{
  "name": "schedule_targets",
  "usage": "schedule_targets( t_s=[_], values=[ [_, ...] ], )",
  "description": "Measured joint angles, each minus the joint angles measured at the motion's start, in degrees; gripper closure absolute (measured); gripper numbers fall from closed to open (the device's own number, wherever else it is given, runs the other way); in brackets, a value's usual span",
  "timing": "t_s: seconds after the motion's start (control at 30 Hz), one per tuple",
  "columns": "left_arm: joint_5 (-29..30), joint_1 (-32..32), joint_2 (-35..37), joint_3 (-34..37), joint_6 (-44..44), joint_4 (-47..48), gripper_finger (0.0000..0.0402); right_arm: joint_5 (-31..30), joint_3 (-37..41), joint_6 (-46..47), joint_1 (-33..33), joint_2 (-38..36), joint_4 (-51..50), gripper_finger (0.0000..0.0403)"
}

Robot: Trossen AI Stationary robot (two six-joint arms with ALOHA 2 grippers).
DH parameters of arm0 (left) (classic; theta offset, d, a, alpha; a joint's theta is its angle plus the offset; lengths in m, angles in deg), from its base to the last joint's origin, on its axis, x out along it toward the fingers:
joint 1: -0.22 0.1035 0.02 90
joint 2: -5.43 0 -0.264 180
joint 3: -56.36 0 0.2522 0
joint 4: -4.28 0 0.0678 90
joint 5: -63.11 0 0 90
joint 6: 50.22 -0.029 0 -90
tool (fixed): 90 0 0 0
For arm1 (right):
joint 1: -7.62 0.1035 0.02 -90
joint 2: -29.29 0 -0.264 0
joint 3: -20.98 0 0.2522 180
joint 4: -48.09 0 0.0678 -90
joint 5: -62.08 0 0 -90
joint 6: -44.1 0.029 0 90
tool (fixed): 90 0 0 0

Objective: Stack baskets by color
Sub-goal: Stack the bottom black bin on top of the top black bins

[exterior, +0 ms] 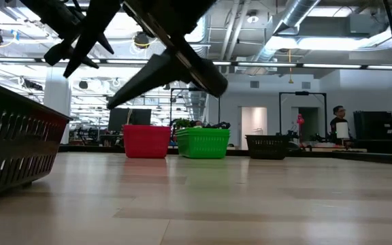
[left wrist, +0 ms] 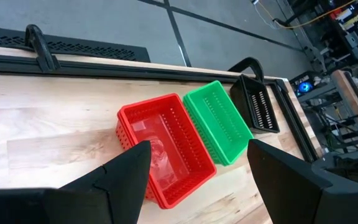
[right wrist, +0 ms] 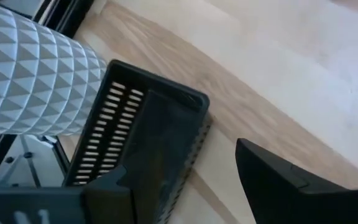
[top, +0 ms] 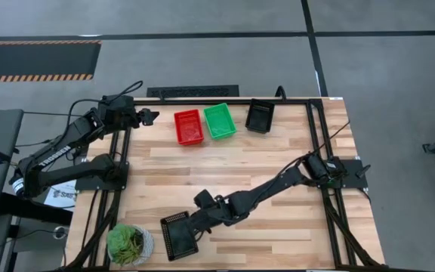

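Against the far edge a red basket (top: 189, 126), a green basket (top: 220, 121) and a black basket (top: 260, 115) stand side by side on their bottoms. Another black basket (top: 177, 236) stands near the front edge beside a potted plant (top: 130, 244). My right gripper (top: 192, 224) is open and slants down over this basket's right side. One finger (right wrist: 104, 196) is above the basket (right wrist: 154, 143) and the other (right wrist: 291, 186) above bare table. In the low view the fingers (exterior: 162, 75) hang clear above the basket's rim (exterior: 19, 109). My left gripper (left wrist: 197, 180) waits open at the far left, facing the red basket (left wrist: 166, 146).
The plant's white faceted pot (right wrist: 36, 81) stands close to the near black basket's left side. Black frame rails (top: 316, 143) run along the table's left, right and far edges. Bare wood (top: 225, 170) lies between the far row and the front basket.
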Motion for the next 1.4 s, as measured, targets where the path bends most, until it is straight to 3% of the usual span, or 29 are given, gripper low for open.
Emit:
schedule_targets(
  t_s=[0.43,0.63,0.87,1.1,1.3,1.4],
  values=[
    [0.7,0.0,0.0,0.0,-0.4,0.0,0.0145,-2.9,2.1,2.2,0.8,0.6,3.9,0.0181],
    [0.7,0.0,0.0,0.0,-0.4,0.0,0.0145,-1.0,1.9,3.0,1.0,4.4,10.1,0.0182],
    [0.9,0.0,0.0,0.0,-0.4,0.0,0.0145,0.3,2.0,3.2,1.0,4.5,7.3,0.0188],
    [0.9,0.0,0.0,0.0,-0.4,0.1,0.0145,2.5,2.0,3.0,0.9,4.6,5.6,0.0257],
    [1.2,0.0,0.0,0.0,-0.4,0.1,0.0145,3.5,2.0,3.0,0.2,4.6,3.3,0.038],
    [1.3,0.0,0.0,0.0,-0.4,0.1,0.0145,3.6,2.0,3.3,-0.6,3.4,1.6,0.0385]
  ],
)
